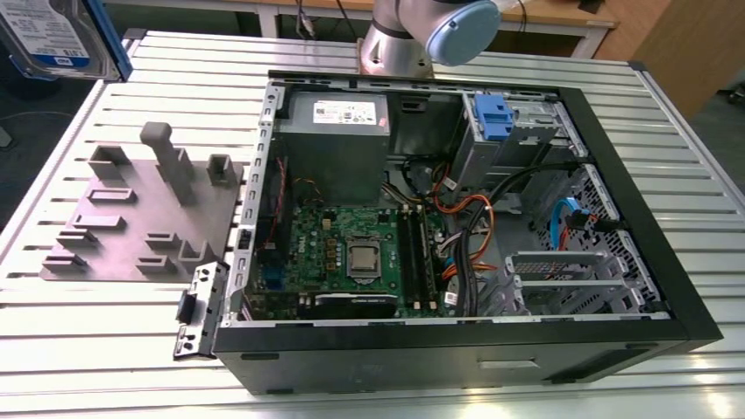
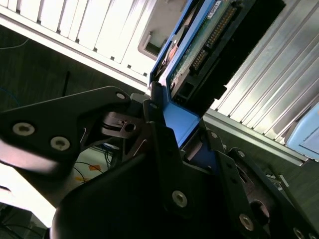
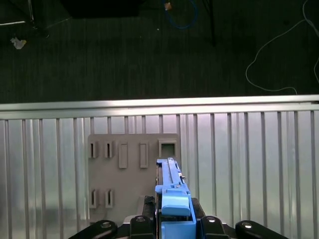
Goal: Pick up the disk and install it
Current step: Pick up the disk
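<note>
Blue-framed disk point(image 3: 169, 179) stands edge-on between the 2 jaws of the gripper point(image 3: 174, 219) (clamped on it).

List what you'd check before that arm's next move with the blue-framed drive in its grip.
1. Grip: the gripper is shut on the disk at its blue bracket: ok.
2. Disk off the grey fixture plate: ok, held above it.
3. Computer case open: ok, side panel off.
4. Drive bay by the blue latch free: cannot tell.
5. Orange and black cables out of the path: cannot tell.
</note>
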Available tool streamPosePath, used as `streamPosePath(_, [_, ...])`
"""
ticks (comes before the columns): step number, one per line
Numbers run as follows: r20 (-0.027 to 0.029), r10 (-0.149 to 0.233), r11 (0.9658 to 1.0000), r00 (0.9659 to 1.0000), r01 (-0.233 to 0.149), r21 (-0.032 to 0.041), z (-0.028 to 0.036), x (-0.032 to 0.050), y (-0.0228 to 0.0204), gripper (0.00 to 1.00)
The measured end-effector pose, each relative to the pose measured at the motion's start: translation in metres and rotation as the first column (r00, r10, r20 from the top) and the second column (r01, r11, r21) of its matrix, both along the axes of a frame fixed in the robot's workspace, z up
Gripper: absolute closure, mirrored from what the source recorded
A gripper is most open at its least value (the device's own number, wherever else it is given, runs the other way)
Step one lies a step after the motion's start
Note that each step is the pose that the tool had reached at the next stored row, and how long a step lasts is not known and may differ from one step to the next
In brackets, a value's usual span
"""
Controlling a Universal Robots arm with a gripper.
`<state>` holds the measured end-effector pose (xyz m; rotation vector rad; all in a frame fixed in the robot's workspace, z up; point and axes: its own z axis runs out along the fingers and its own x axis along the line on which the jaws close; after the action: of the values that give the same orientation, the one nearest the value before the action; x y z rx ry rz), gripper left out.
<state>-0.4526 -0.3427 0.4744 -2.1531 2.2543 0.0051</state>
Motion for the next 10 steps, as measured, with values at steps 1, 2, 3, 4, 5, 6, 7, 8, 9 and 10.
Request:
streamPosePath(1, [0.0001,0.000,1.0000,1.0000,0.000,0.0000,0.0028,0.0000,-0.0001,0.63])
streamPosePath(2, [0.0001,0.000,1.0000,1.0000,0.000,0.0000,0.0060,0.0000,-0.0002,0.63])
streamPosePath(3, [0.0001,0.000,1.0000,1.0000,0.000,0.0000,0.0097,0.0000,-0.0002,0.63])
streamPosePath(4, [0.0001,0.000,1.0000,1.0000,0.000,0.0000,0.0128,0.0000,-0.0002,0.63])
streamPosePath(5, [0.0002,0.000,1.0000,1.0000,0.000,0.0000,0.0147,0.0000,-0.0002,0.63])
streamPosePath(6, [0.0000,0.000,1.0000,1.0000,0.000,0.0000,0.0154,0.0000,-0.0002,0.63])
streamPosePath(7, [0.0002,0.000,1.0000,1.0000,0.000,0.0000,0.0154,0.0000,-0.0002,0.63])
streamPosePath(8, [0.0002,0.000,1.0000,1.0000,0.000,0.0000,0.0153,0.0000,-0.0004,0.63])
streamPosePath(9, [0.0003,0.000,1.0000,1.0000,0.000,-0.0001,0.0152,0.0000,-0.0012,0.63])
streamPosePath(10, [0.0001,0.000,1.0000,1.0000,0.000,-0.0001,0.0151,0.0000,-0.0026,0.63])
